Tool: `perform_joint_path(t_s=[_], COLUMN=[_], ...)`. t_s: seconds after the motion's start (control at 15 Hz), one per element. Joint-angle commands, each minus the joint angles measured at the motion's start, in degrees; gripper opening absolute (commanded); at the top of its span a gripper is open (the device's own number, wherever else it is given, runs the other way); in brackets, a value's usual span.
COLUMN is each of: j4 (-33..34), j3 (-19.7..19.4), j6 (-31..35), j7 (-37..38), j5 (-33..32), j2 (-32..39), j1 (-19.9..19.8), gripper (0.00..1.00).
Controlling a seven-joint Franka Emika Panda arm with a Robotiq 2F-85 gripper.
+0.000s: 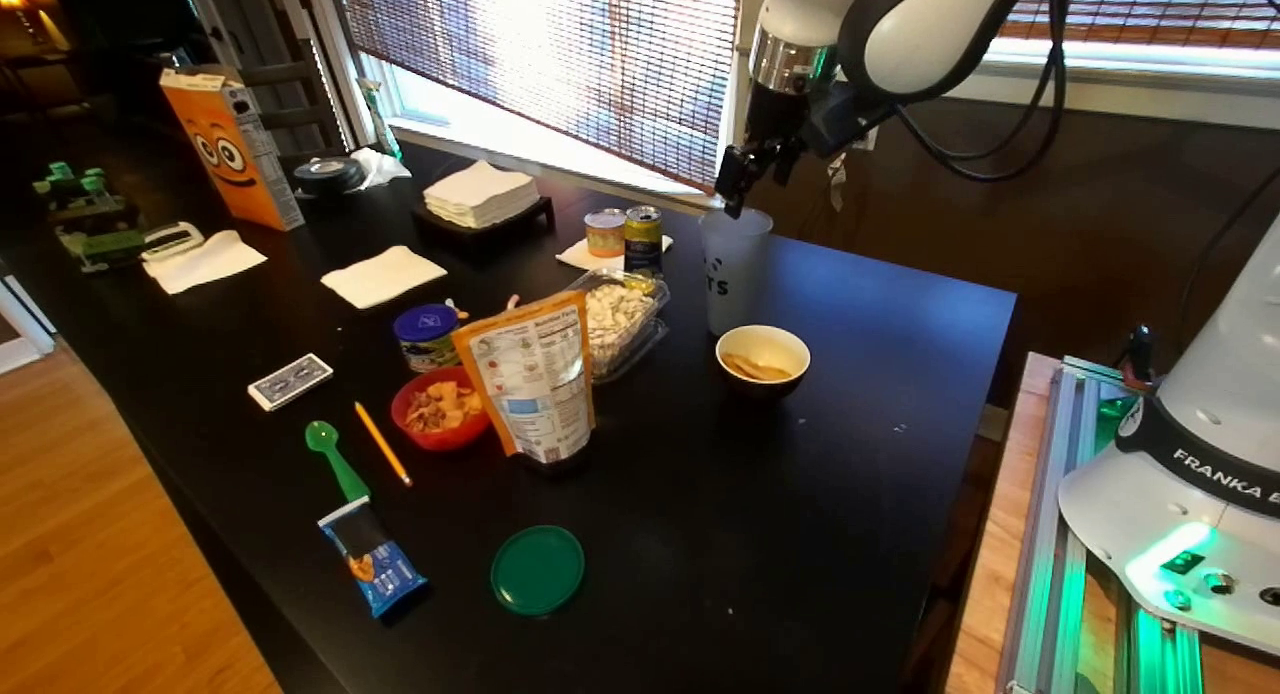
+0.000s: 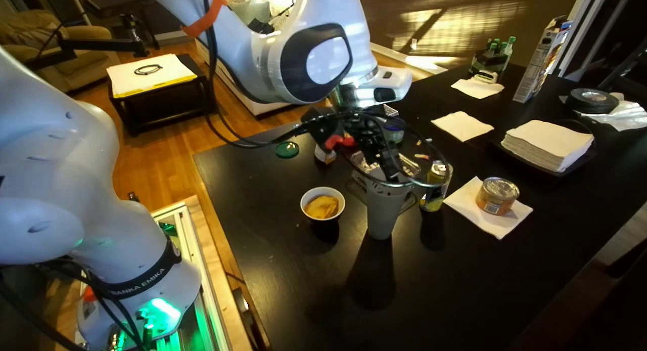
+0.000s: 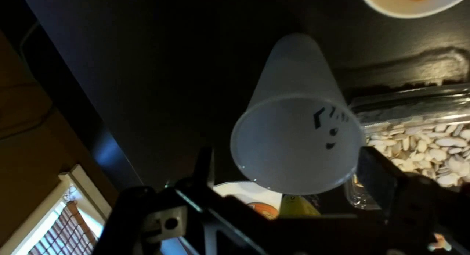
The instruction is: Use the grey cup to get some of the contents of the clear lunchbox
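Slanting down, the pincer (image 3: 286,154) hangs spread at the grey cup's (image 1: 738,274) rim.

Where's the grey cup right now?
In an exterior view, the grey cup stands upright on the dark table between the small bowl on its left and the yellow can; the wrist view shows it left of the clear lunchbox.

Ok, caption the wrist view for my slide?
Open gripper at the upright cup, with seeds in the lunchbox beside it.

The grey cup (image 3: 297,119) looks smooth, matt plastic, the clear lunchbox (image 3: 415,105) glossy plastic.
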Motion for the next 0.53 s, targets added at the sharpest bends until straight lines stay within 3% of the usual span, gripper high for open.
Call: perform_joint_path(t_s=[0.0,0.13,0.2,0.47], j4=[-6.58,-8.38,-5.19,-5.77], j3=[3.40,4.46,4.62,3.33], j6=[-4.67,-6.29,-7.74,-8.22], j7=[-3.25,-5.67,-7.88,-15.76], j5=[2.10,4.60,7.34,15.03], j2=[-8.99,-11.46,-9.11,-8.00], j1=[0.90,2.14,3.49,6.73], gripper=[1.00,1.00,1.00,1.00])
